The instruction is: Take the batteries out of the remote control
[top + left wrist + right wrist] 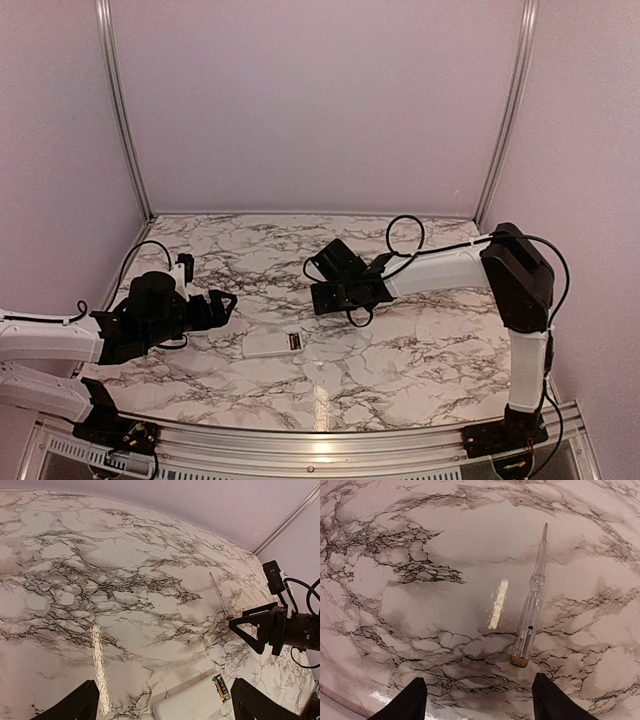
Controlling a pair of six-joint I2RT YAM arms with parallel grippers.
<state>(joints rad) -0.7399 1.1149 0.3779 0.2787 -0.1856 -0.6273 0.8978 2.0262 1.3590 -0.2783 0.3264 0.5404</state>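
The remote control (270,344) lies flat on the marble bench (400,350), just below centre in the top view. The batteries (294,341) show at its right end (seated in their bay). To its left the left fingers (80,705) stand wide apart, empty. To its upper right the right fingers (407,702) hang open over a clear rod (530,615).

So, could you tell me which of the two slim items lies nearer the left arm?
The white remote control, batteries exposed; the clear tester screwdriver lies under the right arm.
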